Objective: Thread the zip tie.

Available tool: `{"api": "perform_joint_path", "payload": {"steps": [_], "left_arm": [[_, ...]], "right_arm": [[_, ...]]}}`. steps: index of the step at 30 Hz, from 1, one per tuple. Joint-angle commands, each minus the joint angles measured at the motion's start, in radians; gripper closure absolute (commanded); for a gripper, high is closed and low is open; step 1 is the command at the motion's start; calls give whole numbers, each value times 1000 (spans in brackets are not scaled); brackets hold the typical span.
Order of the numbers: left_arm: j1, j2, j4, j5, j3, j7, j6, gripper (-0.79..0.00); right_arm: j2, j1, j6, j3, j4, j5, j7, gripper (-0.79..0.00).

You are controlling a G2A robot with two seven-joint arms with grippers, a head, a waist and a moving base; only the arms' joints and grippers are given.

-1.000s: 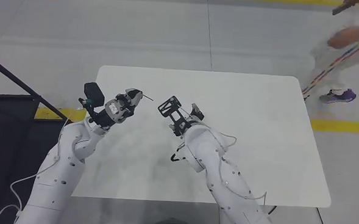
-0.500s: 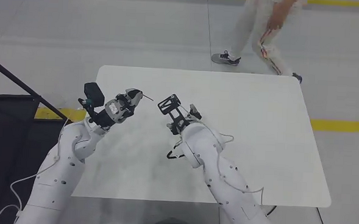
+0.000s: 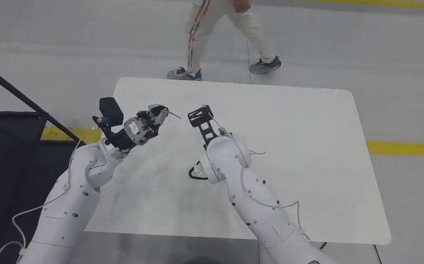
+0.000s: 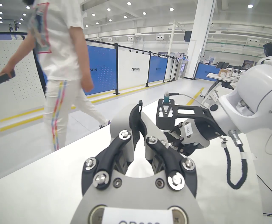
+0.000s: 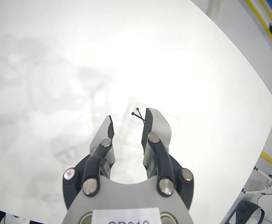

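My left gripper [image 3: 158, 114] is held above the left part of the white table [image 3: 305, 137]. It is shut on a black zip tie [image 4: 140, 104], whose head sticks up past the fingertips [image 4: 134, 118]; in the top view its thin end [image 3: 174, 116] points toward the right arm. The right arm's wrist [image 3: 206, 132] is just right of it, tilted down at the table. My right gripper [image 5: 127, 127] is open with nothing between its fingers. Below it, two more black zip ties [image 5: 137, 114] lie crossed on a clear sheet [image 5: 167, 125], partly hidden by one finger.
The right arm's black cable [image 3: 194, 173] loops low over the table's middle. A dark frame [image 3: 16, 93] stands off the table's left edge. The right half of the table is bare white surface.
The right arm's wrist has swung left and closer to the left gripper, tipping down toward the table. The left arm and its zip tie have kept still.
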Motion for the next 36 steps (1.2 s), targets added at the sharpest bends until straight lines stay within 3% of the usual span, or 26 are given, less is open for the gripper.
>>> {"api": "perform_joint_path", "payload": {"steps": [1, 24, 27, 33, 36], "left_arm": [[0, 0, 0, 0, 0, 0, 0, 0], [0, 0, 0, 0, 0, 0, 0, 0], [0, 0, 0, 0, 0, 0, 0, 0], [0, 0, 0, 0, 0, 0, 0, 0], [0, 0, 0, 0, 0, 0, 0, 0]], "right_arm": [[-5, 13, 0, 1, 22, 9, 9, -342], [-60, 128, 17, 21, 245, 72, 1, -225], [-66, 136, 16, 22, 264, 76, 1, -185], [-76, 150, 29, 29, 297, 79, -2, 0], [-80, 153, 27, 32, 306, 81, -5, 0]]}}
